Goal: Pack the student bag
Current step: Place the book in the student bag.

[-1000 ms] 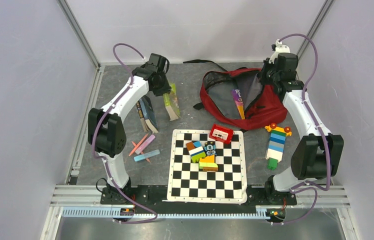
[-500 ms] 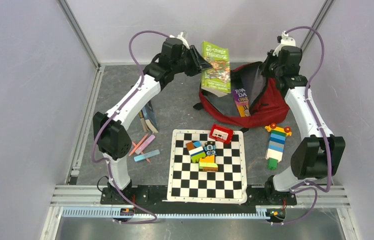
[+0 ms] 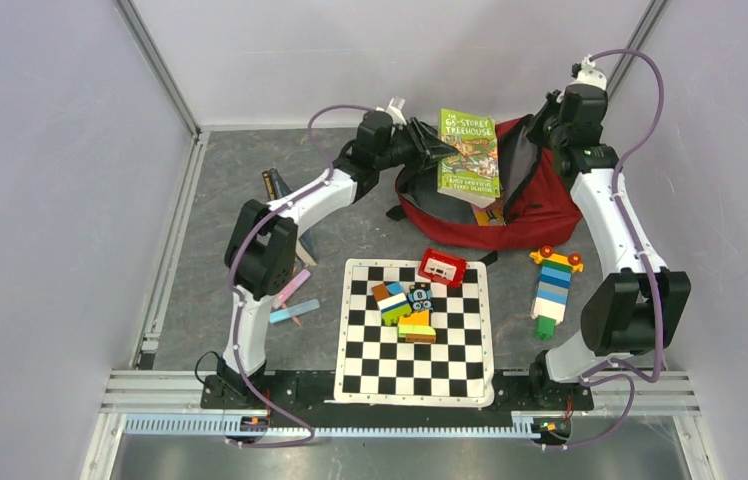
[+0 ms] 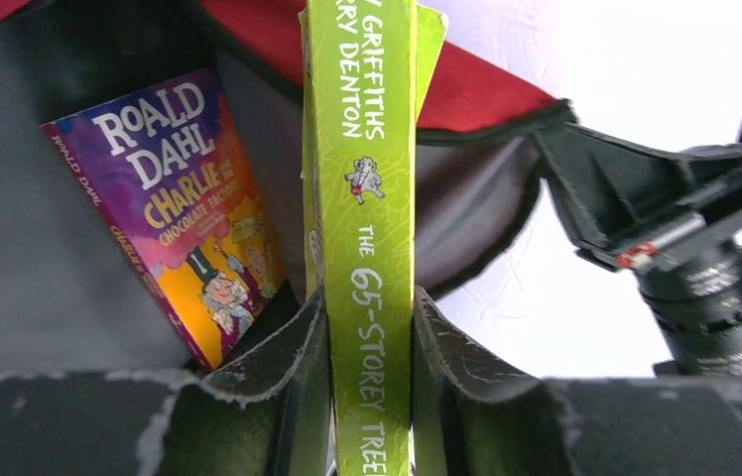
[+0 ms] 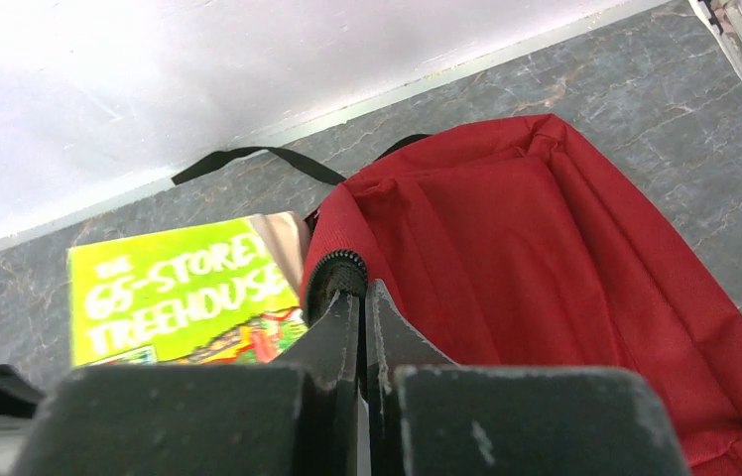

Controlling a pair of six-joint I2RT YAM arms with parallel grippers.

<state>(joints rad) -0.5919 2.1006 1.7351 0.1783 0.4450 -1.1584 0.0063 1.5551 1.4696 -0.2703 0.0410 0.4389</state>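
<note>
Top external view: green book (image 3: 468,152) over the open student bag (image 3: 550,210).
The student bag lies at one o'clock on the table (image 3: 250,200). Left gripper (image 4: 362,312) jaws clamp the green book's spine; right gripper (image 5: 359,297) jaws pinch the bag's rim.

Grey table (image 3: 220,170) carries chequered mat (image 3: 416,368): student bag (image 3: 550,215) beyond it, block stack (image 3: 553,285) right, coloured sticks (image 3: 293,311) and book (image 3: 272,184) left.
</note>
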